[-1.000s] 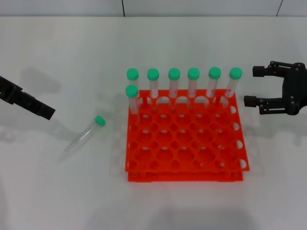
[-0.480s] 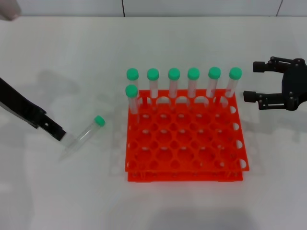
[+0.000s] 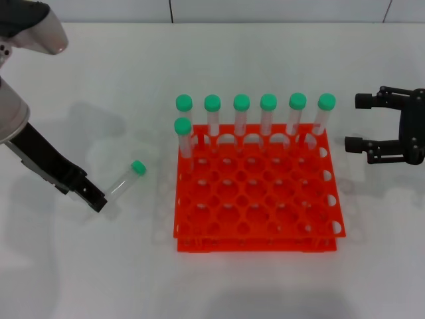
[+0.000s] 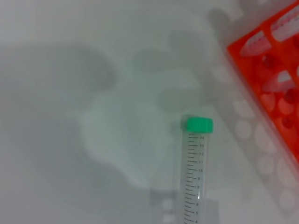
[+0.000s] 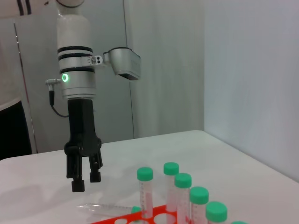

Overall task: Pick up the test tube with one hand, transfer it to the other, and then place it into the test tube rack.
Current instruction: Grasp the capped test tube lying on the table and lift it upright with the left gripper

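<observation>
I see the tube (image 3: 122, 184) lying flat on the white surface (image 3: 80, 266), left of the rack (image 3: 255, 193) and apart from it. Long axis runs diagonally: green cap (image 3: 137, 167) toward the rack's far-left corner, clear tip toward me and to the left. In the left wrist view the tube (image 4: 195, 172) shows its graduation marks, cap at one end, with the rack corner (image 4: 271, 60) near the cap end.

Left gripper (image 3: 95, 197) is at the tip end of the tube, low over the surface. In the right wrist view its fingers (image 5: 77, 177) hang apart just above the tube (image 5: 105, 206); I can't confirm contact.

Right gripper (image 3: 362, 122) hovers right of the rack's far-right corner, fingers wide apart, holding nothing.

Rack holds seven green-capped tubes: six across the back row (image 3: 254, 119), one (image 3: 184, 136) in the second row at the left end. That left-end pair stands closest to the loose tube's cap. The surface between the tube and the rack is bare.
</observation>
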Available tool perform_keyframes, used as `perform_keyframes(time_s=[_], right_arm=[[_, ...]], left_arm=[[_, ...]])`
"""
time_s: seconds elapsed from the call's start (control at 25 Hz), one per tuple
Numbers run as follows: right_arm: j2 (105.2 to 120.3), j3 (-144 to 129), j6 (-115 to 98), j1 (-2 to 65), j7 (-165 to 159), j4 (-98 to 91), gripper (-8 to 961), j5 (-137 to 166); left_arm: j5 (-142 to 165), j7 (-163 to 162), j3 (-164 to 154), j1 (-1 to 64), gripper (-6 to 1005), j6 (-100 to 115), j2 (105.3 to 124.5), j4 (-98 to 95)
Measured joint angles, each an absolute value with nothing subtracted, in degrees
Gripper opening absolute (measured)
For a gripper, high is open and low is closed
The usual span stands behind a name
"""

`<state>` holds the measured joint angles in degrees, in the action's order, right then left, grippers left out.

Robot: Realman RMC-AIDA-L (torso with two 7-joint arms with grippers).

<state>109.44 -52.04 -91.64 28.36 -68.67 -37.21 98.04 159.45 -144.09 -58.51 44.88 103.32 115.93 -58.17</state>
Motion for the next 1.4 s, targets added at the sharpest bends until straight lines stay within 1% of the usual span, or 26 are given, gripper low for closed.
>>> perform_keyframes(time_s=[0.2, 0.48, 0.8, 1.0, 1.28, 1.4], right_arm=[[109.36, -52.0, -92.6, 27.5, -68.0, -37.1, 842, 98.3], [109.55, -52.0, -94.9, 26.3, -65.7, -36.9, 841, 98.4], [109.68, -52.1, -94.9, 25.6, -65.1, -37.0, 841, 98.6], [109.55, -52.2, -94.9, 25.4, -64.9, -36.9, 841, 98.6], [109.46, -52.3, -94.9, 24.8, -64.3, -36.8, 841, 98.7], [109.44, -52.3, -94.9, 24.6, -64.2, -36.7, 841, 98.7]], left_arm=[[159.5, -146.3, -61.5, 45.0, 819, 102.1, 116.14, -56.9], [159.6, -146.9, -62.4, 45.0, 818, 101.2, 117.54, -56.8], [160.0, -149.6, -65.2, 44.8, 817, 99.9, 118.09, -56.8], [160.6, -149.7, -65.3, 44.6, 817, 98.1, 118.77, -56.7], [160.7, -149.7, -65.6, 44.8, 816, 95.4, 118.81, -53.8], [160.7, -149.7, -65.7, 44.5, 790, 95.1, 118.99, -53.6]])
